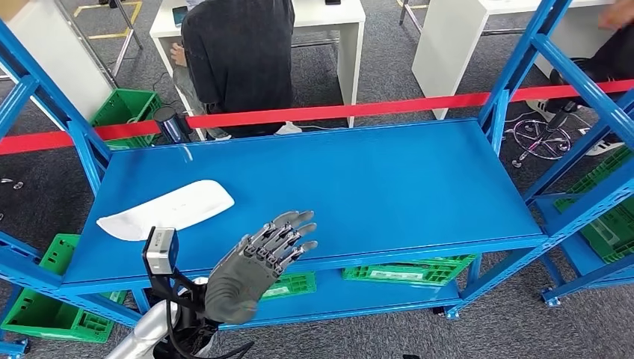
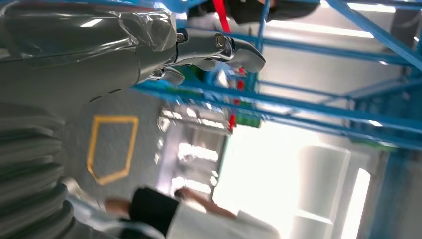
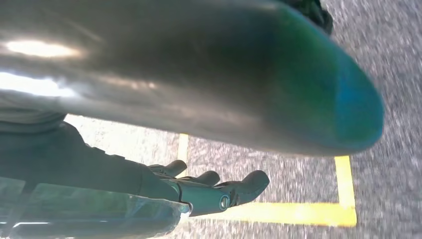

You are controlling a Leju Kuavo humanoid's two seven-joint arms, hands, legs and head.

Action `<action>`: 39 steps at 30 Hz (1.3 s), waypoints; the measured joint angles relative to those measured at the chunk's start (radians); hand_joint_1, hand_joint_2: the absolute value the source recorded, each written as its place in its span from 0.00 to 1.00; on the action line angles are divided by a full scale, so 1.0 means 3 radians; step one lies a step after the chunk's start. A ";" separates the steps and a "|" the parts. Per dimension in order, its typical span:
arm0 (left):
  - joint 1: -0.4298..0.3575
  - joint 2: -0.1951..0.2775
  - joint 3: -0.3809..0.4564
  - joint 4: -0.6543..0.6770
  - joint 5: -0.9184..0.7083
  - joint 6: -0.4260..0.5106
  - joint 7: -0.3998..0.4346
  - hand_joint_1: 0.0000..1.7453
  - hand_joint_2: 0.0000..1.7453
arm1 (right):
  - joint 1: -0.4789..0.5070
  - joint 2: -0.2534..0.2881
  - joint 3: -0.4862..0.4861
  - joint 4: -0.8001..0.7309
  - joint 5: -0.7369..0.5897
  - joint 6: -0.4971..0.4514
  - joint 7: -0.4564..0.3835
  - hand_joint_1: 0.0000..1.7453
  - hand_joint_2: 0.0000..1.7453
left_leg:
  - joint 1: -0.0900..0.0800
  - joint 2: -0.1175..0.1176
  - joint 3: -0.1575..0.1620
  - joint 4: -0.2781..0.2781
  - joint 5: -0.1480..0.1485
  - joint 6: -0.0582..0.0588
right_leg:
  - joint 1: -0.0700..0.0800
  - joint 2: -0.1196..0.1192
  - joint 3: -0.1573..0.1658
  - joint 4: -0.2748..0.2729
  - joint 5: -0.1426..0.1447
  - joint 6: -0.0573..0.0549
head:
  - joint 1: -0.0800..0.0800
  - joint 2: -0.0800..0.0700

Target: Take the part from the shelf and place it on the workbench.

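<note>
- white part (image 1: 166,210) lies flat on the blue shelf (image 1: 359,187), top level, near its front-left corner; nothing touching it
- left hand (image 1: 258,258) is raised over the shelf's front edge, to the right of the part and apart from it; fingers (image 1: 293,228) spread, stretched out toward the back of the shelf, holding nothing
- left wrist view: grey fingers stick out w/ nothing in them, blue shelf bars behind
- right hand (image 3: 199,191) hangs low over grey floor (image 3: 388,59) w/ yellow tape lines (image 3: 293,213); fingers loosely out, slightly apart, nothing held
- red tape (image 1: 314,112) runs across behind the shelf
- person in dark top (image 1: 239,60) sits behind the tape w/ back to the robot, at a white table (image 1: 329,30)
- green crates (image 1: 411,269) on the lower level of the shelf, more green crates (image 1: 123,112) on the floor at left and right
- black cylinder (image 1: 170,123) stands at the shelf's back-left corner
</note>
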 joint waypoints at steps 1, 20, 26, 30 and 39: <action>-0.0003 0.0001 0.0007 0.0004 -0.0029 0.0031 -0.0007 0.00 1.00 | -0.0001 0.0001 0.0000 0.0000 0.0003 -0.0006 0.0000 0.00 0.00 | 0.0010 -0.0002 -0.0068 0.0148 -0.0090 -0.0023 | -0.0008 0.0001 0.0001 -0.0003 0.0003 -0.0014 | -0.0001 0.0000; -0.0023 0.0025 0.0035 0.0052 -0.1711 0.1058 -0.0489 0.00 1.00 | 0.0011 0.0023 0.0001 0.0001 -0.0007 -0.0094 -0.0021 0.00 0.00 | 0.0014 -0.0002 0.0106 -0.0197 0.0108 0.0111 | 0.0016 0.0005 -0.0472 0.0930 -0.0367 0.0018 | 0.0007 0.0000; -0.0024 0.0035 0.0022 0.0172 -0.2992 0.2129 -0.0554 0.00 1.00 | 0.0004 0.0006 0.0015 0.0001 0.0047 -0.0070 -0.0065 0.00 0.00 | -0.0007 -0.0014 0.0085 -0.0125 0.0068 0.0051 | 0.0016 -0.0007 -0.0044 0.0024 0.0011 0.0090 | 0.0004 0.0000; -0.0045 0.0039 -0.0003 0.0358 -0.3650 0.2827 -0.0477 0.00 1.00 | -0.0003 0.0010 0.0027 0.0001 0.0053 -0.0084 -0.0061 0.00 0.00 | 0.0004 -0.0011 0.0049 -0.0072 0.0029 0.0006 | 0.0016 -0.0001 -0.0031 -0.0011 0.0038 0.0008 | 0.0002 0.0000; -0.0154 0.0075 -0.0132 0.0703 -0.4452 0.3209 -0.0123 0.00 1.00 | -0.0020 0.0029 0.0039 0.0001 0.0051 -0.0106 -0.0056 0.00 0.00 | 0.0049 -0.0011 -0.0145 0.0395 -0.0113 -0.0037 | 0.0014 0.0004 -0.0028 -0.0016 0.0046 -0.0034 | -0.0002 0.0000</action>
